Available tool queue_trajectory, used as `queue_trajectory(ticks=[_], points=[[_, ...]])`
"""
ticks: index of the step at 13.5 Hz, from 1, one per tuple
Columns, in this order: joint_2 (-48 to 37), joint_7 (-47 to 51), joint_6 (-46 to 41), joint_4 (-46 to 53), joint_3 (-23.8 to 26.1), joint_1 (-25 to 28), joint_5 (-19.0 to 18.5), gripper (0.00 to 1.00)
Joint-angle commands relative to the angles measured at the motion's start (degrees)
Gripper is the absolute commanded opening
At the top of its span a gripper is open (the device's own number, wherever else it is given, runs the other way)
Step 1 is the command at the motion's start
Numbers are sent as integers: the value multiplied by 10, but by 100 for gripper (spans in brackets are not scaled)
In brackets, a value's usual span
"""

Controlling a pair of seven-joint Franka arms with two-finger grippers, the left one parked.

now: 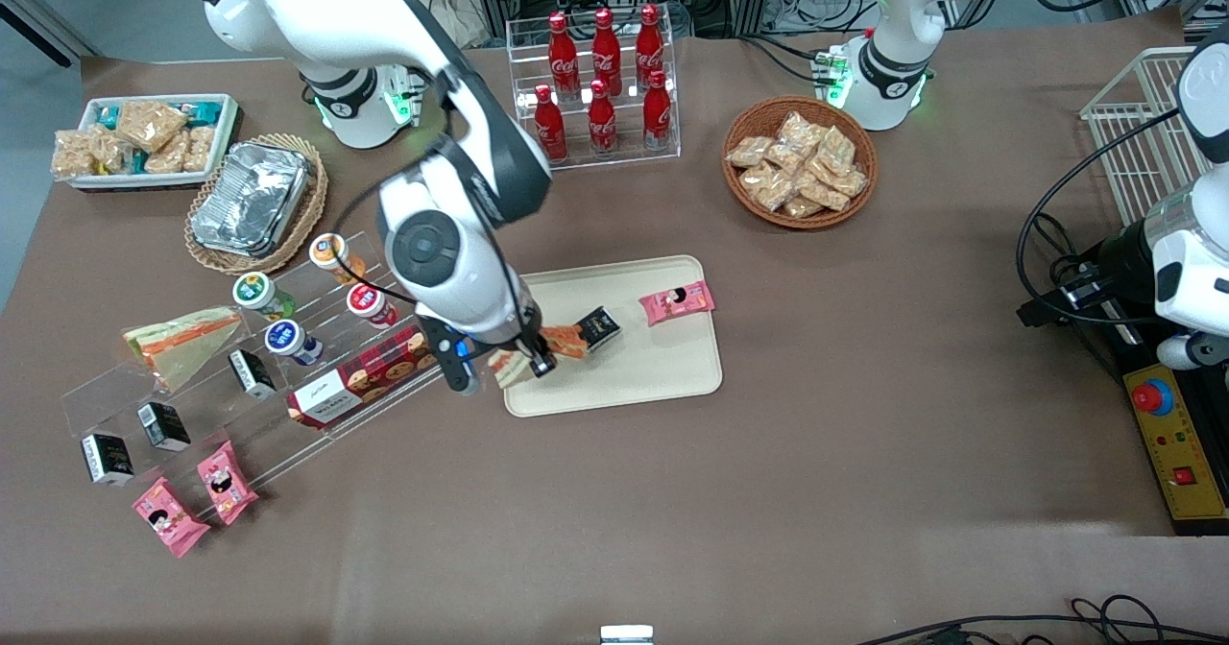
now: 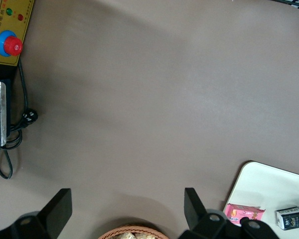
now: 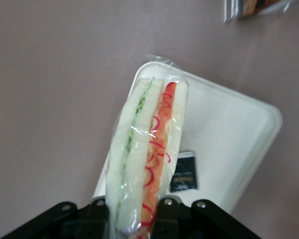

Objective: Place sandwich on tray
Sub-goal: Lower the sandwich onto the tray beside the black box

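The hand (image 1: 514, 362) is clamped on the clear-wrapped sandwich (image 3: 147, 154), its two fingers (image 3: 165, 211) pinching the wedge at one end, and it holds the sandwich above the corner of the cream tray (image 1: 653, 371) that lies nearest the working arm's end of the bench (image 1: 864, 453). On the tray, a small black pack (image 1: 597, 327) sits at about 2 o'clock from the sandwich, well below it. A pink snack pack (image 1: 677, 301) lies farther out in the same direction, near the tray's rim.

Six cola bottles (image 1: 603, 79); four cups (image 1: 312, 295); three pink packets (image 1: 677, 301); four black boxes (image 1: 165, 426).
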Motion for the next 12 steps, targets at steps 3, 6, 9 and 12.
queue_trajectory(ticks=[3,6,9,12], points=[[76,97,105,16,20,9,17,0],[105,126,164,17,42,9,16,0],[115,125,166,17,43,10,13,0],[127,123,166,21,42,23,-20,100]])
